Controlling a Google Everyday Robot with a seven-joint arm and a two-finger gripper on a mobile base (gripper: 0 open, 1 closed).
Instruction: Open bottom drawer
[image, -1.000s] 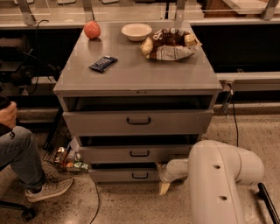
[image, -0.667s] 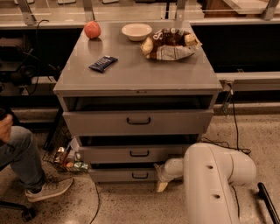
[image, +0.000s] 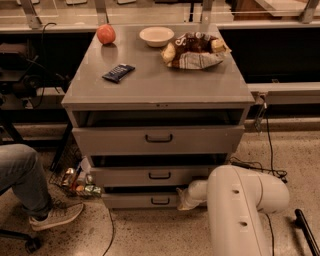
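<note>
The bottom drawer (image: 135, 200) is the lowest, smallest grey front of the cabinet, with a small black bar handle (image: 160, 201). It stands out a little from the cabinet, like the two drawers above it. My gripper (image: 183, 201) is low at the drawer's right end, just right of the handle, pressed close to the front panel. My white arm (image: 240, 210) comes in from the lower right and hides the drawer's right end.
The middle drawer (image: 150, 175) and the top drawer (image: 159, 139) sit above. On the cabinet top lie an apple (image: 105, 34), a bowl (image: 156, 35), a chip bag (image: 194, 50) and a dark snack bar (image: 118, 72). A person's leg and shoe (image: 50, 214) are at the left, with cans (image: 80, 182) on the floor.
My arm has shifted left, closer to the cabinet, with the gripper staying at the bottom drawer's right end. The person's hand at the left has dropped out of view.
</note>
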